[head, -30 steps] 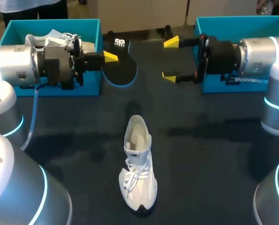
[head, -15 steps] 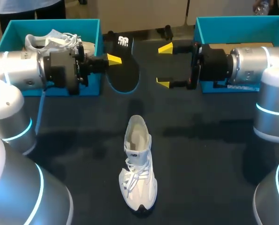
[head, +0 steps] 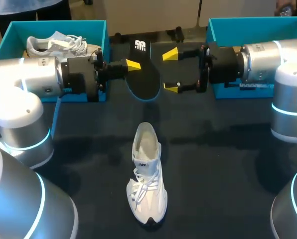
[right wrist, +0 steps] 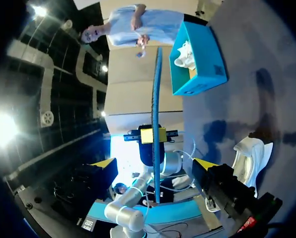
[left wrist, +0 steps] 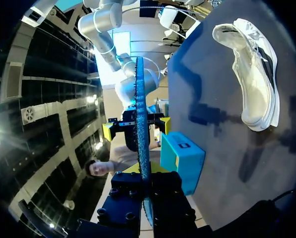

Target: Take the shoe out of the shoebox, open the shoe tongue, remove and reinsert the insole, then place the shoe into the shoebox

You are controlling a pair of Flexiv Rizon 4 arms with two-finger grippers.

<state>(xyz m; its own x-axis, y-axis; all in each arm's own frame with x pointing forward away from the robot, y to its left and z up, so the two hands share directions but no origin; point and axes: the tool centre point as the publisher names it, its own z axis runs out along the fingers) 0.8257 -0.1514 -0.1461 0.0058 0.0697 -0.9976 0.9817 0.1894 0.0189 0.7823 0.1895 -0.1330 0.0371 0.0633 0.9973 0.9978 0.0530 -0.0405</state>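
Beyond the heel of the shoe (head: 147, 174), the left gripper (head: 131, 64) pinches the insole (head: 145, 77), its long axis roughly in line with the shoe, while the right gripper (head: 171, 71) hangs just beside it, spread wide and empty.

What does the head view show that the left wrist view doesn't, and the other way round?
Only the head view: the left box with a boxed shoe inside. Only the left wrist view: the insole edge-on, a thin blue line. Both: the insole held by the left pincer, the open right pincer facing it, the loose shoe, the right box.
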